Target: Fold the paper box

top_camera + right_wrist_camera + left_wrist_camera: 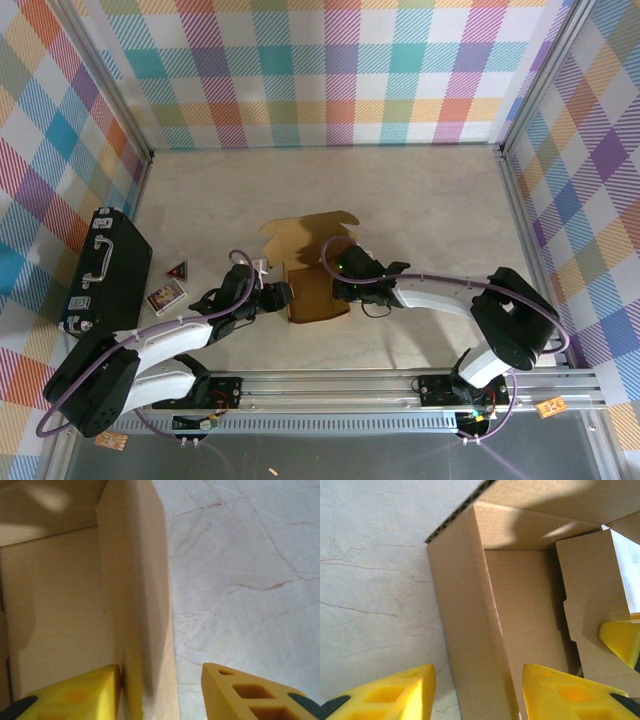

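The paper box (310, 262) is brown cardboard, partly formed, lying mid-table with its back flaps spread flat. My left gripper (278, 296) is at its left side. In the left wrist view the box's left wall (470, 630) stands upright between the yellow fingers (395, 695) of the left gripper (477, 695), which is open, with table showing beside the outer finger. My right gripper (340, 285) is at the right side. The right wall (135, 605) rises between the jaws of the right gripper (160, 695), which is open: the inner finger (85, 695) touches the wall and the outer one stands apart.
A black hard case (100, 270) with a handle lies at the left edge. A small card (165, 297) and a red triangular piece (178, 268) lie beside it. Plaid walls enclose the table, and an aluminium rail (400, 385) runs along the near edge.
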